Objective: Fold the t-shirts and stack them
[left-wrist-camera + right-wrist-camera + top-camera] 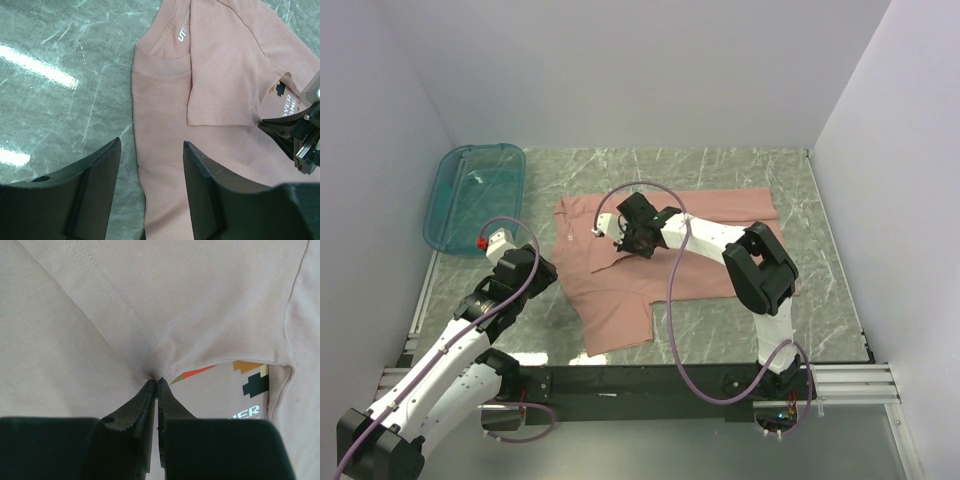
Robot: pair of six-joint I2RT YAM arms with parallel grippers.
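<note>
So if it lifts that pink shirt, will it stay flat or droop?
Probably droop: the shirt puckers where the right gripper pinches it. It looks thin and light, lying in flat folded layers. Pushed, it would likely bunch on the smooth table.

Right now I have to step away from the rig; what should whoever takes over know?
Right tool: shut, pinching a fold of the t-shirt near the chest print.
Left tool: open, holding nothing, above the shirt's collar-side edge.
T-shirt: middle of the table, mostly spread out; teal bin at the far left, apart from it.
Done: one sleeve lies folded onto the chest.
Left: the rest of the folding, then stacking.
</note>
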